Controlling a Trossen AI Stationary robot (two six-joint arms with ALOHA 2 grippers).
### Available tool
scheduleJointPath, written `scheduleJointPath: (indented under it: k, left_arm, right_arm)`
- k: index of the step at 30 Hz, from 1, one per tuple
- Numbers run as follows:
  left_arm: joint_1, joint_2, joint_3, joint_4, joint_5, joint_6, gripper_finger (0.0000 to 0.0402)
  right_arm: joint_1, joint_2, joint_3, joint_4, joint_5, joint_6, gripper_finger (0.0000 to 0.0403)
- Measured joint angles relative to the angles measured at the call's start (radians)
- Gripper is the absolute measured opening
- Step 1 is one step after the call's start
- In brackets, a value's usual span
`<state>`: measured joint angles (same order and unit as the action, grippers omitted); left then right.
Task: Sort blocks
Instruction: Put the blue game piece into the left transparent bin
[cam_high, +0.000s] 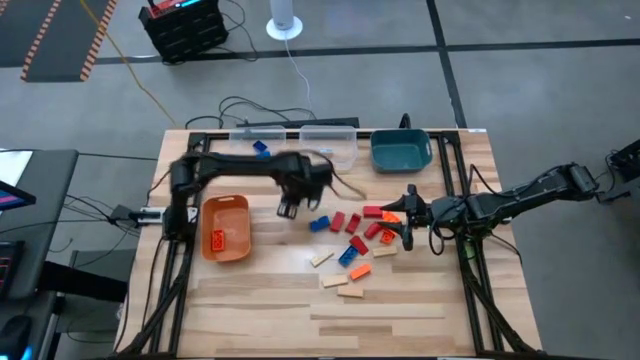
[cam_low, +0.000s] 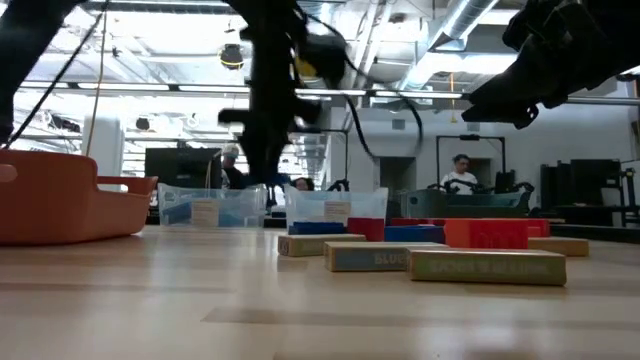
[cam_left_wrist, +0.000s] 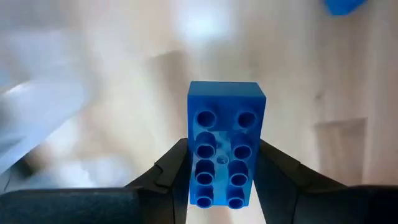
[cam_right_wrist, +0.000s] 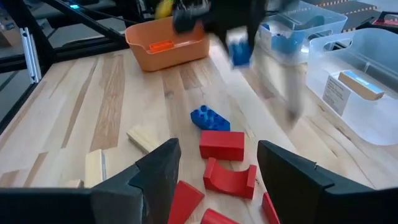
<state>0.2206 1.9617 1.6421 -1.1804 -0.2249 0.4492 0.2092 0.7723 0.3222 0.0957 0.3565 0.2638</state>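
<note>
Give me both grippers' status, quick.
Left gripper: closed on a blue brick, raised above the table.
Right gripper: open, empty, over the pile of blocks.

Lighting is even and bright, from ceiling strip lights in the low view; shadows on my table (cam_high: 400, 310) are soft. My left arm (cam_high: 250, 168) smears with motion blur. In my left wrist view the blue brick (cam_left_wrist: 225, 142) is sharp, its background washed out.
</note>
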Motion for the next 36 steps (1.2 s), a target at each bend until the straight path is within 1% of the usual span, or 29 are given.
scheduleJointPath:
  k: [5,7,10,14,17,19,20,21,25,27,28,31,33,36]
  left_arm:
    - [0.126,-0.173,-0.020,0.013,-0.099,-0.072,0.0129]
    - [0.195,-0.231,-0.052,0.036,-0.123,-0.106,0.0129]
    - [0.303,-0.300,-0.132,0.095,-0.126,-0.161,0.0129]
    - [0.422,-0.343,-0.287,0.189,-0.107,-0.206,0.0129]
    - [0.479,-0.345,-0.402,0.297,-0.094,-0.244,0.0129]
    - [0.503,-0.338,-0.454,0.342,-0.111,-0.260,0.0129]
    - [0.511,-0.337,-0.471,0.362,-0.121,-0.269,0.0137]
    - [0.517,-0.337,-0.482,0.380,-0.126,-0.276,0.0157]
    - [0.518,-0.339,-0.481,0.381,-0.121,-0.282,0.0261]
    - [0.506,-0.339,-0.467,0.379,-0.121,-0.278,0.0295]
    - [0.499,-0.340,-0.457,0.378,-0.121,-0.274,0.0304]
    - [0.463,-0.349,-0.422,0.382,-0.116,-0.266,0.0312]
    - [0.421,-0.356,-0.392,0.391,-0.064,-0.246,0.0305]
    - [0.322,-0.361,-0.368,0.413,0.008,-0.201,0.0291]
  right_arm:
    - [0.015,0.000,0.000,0.008,0.000,0.006,0.0249]
    - [0.023,0.000,0.000,0.015,0.000,0.009,0.0249]
    - [0.035,0.000,0.000,0.016,0.000,0.010,0.0249]
    - [0.051,0.000,0.000,0.016,0.012,0.024,0.0249]
    - [0.055,0.000,0.000,0.017,0.012,0.024,0.0249]
    - [0.050,0.000,0.000,0.017,0.012,0.024,0.0249]
    - [0.046,0.000,0.000,0.017,0.013,0.024,0.0249]
    - [0.042,0.000,0.000,0.016,0.013,0.024,0.0249]
    - [0.036,0.000,0.000,0.016,0.013,0.024,0.0249]
    - [0.036,0.000,0.000,0.016,0.012,0.023,0.0249]
    - [0.037,0.000,0.000,0.016,0.012,0.024,0.0249]
    - [0.037,0.000,0.000,0.016,0.012,0.024,0.0249]
    - [0.037,0.000,0.000,0.016,0.013,0.024,0.0249]
    - [0.037,0.000,0.000,0.015,0.012,0.024,0.0249]
